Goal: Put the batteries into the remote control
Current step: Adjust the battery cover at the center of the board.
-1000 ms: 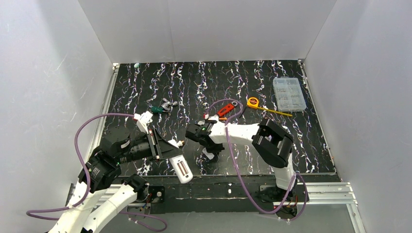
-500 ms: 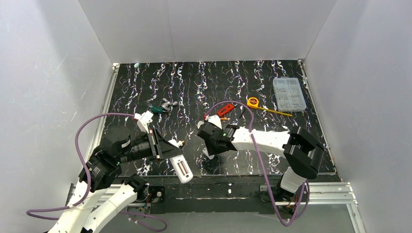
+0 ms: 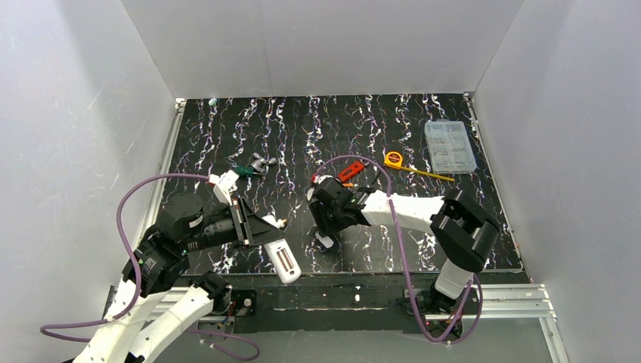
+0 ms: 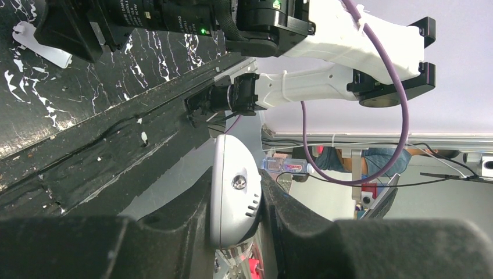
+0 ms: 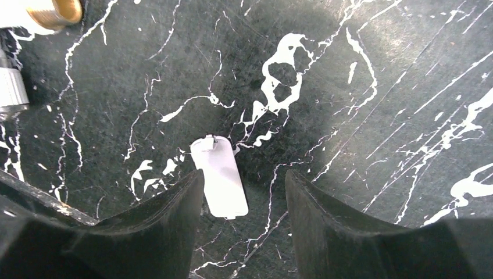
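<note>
My left gripper (image 3: pixel 266 233) is shut on the white remote control (image 3: pixel 283 262), which sticks out over the table's near edge. In the left wrist view the remote's rounded end (image 4: pixel 231 174) is pinched between the two black fingers (image 4: pixel 174 232). My right gripper (image 3: pixel 326 230) hangs open, pointing down over the small flat white cover piece (image 5: pixel 220 177). The cover lies flat on the black marbled table (image 5: pixel 360 116), close to the left finger (image 5: pixel 168 215) and apart from both. The batteries are in the remote's open compartment.
A brass-coloured cylinder end (image 5: pixel 55 10) shows in the right wrist view's top left corner. Further back lie a red-handled wrench (image 3: pixel 349 171), a yellow tape measure (image 3: pixel 393 159), a clear parts box (image 3: pixel 450 146) and a green-handled tool (image 3: pixel 248 169).
My right gripper has gone from shut to open, and that arm's elbow swung out to the right. The left arm and the remote have stayed put.
</note>
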### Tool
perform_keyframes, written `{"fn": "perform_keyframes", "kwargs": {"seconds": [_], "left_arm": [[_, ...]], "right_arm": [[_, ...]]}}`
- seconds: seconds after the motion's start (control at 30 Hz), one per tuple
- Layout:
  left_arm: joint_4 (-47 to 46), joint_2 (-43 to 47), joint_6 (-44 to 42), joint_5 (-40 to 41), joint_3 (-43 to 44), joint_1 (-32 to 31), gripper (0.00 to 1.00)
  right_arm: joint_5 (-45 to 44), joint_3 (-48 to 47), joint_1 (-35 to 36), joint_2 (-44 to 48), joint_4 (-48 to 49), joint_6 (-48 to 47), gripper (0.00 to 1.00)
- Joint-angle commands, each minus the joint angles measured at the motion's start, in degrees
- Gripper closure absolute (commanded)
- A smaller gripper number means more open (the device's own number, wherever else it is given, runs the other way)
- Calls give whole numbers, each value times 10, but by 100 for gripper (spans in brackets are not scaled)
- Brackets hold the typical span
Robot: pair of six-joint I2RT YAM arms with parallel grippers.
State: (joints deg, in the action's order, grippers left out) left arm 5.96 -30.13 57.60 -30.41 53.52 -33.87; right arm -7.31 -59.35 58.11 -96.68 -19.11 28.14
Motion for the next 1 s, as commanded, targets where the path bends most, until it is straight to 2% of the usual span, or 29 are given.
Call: {"fn": "perform_keyframes", "kwargs": {"seconds": [0.0,0.3,0.57,0.97], "left_arm": [[-14,-2,-3,-11,20,-1,100],[-14,-3,-1,-11,18,-1,100],[-11,-2,-3,-10,18,0,100],[-12,3,-4,-8,10,-1,100]], "right_arm": [[23,-17,-1,-12,4,-27,38],[39,3,2,-18,8,-16,42],[23,-33,20,-58,-26,-16,48],[-15,-32,34,-77,-61,1,52]]}}
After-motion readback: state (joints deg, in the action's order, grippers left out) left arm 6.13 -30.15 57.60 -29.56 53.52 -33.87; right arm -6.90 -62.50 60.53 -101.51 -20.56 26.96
